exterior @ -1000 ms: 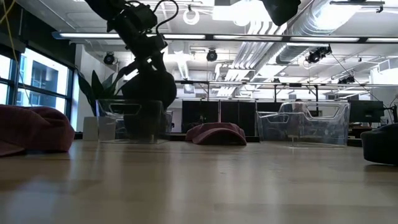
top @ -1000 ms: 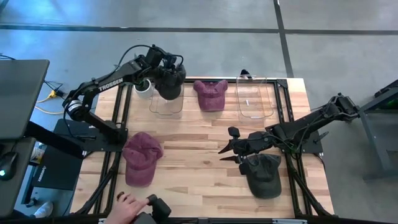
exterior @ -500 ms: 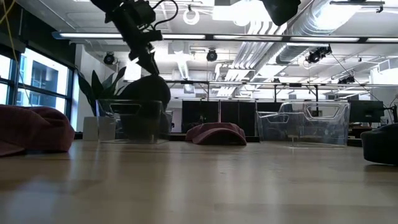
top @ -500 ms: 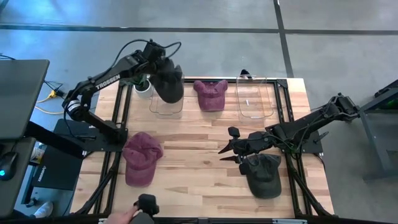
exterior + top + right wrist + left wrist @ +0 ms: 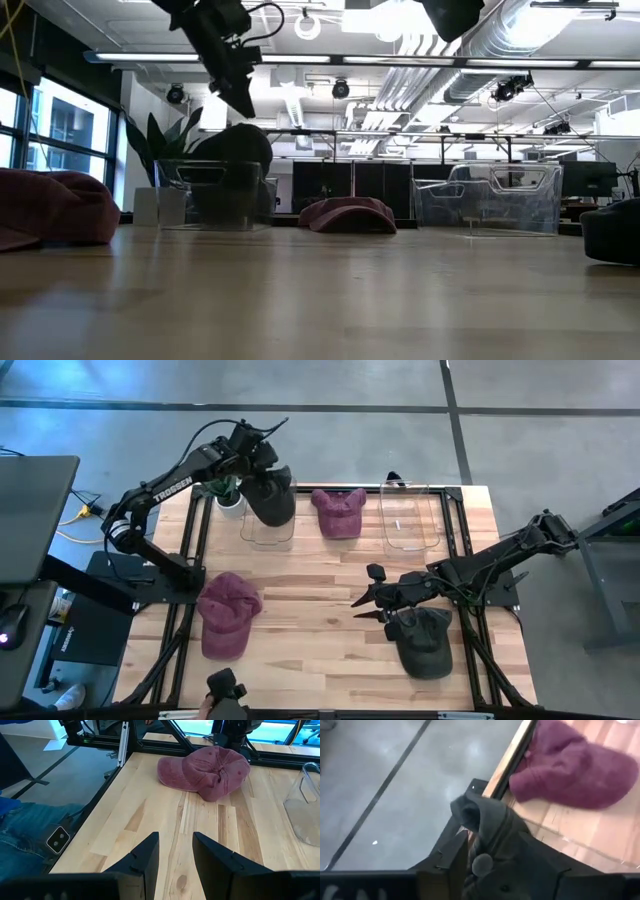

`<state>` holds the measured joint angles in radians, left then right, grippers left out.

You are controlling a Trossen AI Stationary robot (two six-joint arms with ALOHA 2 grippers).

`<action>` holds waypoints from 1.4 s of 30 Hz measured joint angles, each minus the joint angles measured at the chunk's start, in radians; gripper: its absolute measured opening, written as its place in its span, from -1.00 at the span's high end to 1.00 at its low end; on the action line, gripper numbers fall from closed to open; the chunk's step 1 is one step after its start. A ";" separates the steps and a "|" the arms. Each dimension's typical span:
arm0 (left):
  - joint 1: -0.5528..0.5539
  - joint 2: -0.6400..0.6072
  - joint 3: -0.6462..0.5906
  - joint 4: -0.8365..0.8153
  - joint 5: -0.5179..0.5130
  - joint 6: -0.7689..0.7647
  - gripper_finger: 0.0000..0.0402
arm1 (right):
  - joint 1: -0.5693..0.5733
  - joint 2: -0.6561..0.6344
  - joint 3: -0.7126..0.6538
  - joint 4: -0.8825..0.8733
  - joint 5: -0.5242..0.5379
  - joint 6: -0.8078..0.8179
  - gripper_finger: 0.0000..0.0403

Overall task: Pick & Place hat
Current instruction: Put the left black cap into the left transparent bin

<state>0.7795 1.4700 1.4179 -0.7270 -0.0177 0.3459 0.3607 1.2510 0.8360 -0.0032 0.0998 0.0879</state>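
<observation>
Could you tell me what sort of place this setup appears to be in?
Probably a robotics lab in an open-plan industrial office: exposed ceiling ducts, a polished concrete floor, and a wooden workbench on a metal frame.

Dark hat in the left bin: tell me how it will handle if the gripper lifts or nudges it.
Probably floppy: the dark hat bulges over the clear bin in a soft mound, and its fabric folds beside the left gripper in the wrist view. Likely light. A nudge would probably make it slump rather than roll.
</observation>
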 joint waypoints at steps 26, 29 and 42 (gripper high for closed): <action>-0.001 0.139 0.129 -0.224 0.092 0.368 0.92 | 0.000 0.106 -0.001 0.038 -0.047 0.017 0.43; -0.010 0.137 0.188 -0.302 0.113 0.562 0.89 | 0.000 0.106 -0.001 0.038 -0.047 0.019 0.43; -0.153 0.137 0.204 -0.423 -0.062 1.146 0.95 | 0.000 0.106 -0.001 0.037 -0.047 0.017 0.43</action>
<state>0.6264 1.6070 1.6222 -1.1502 -0.0799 1.4919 0.3607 1.3575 0.8349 0.0334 0.0525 0.1051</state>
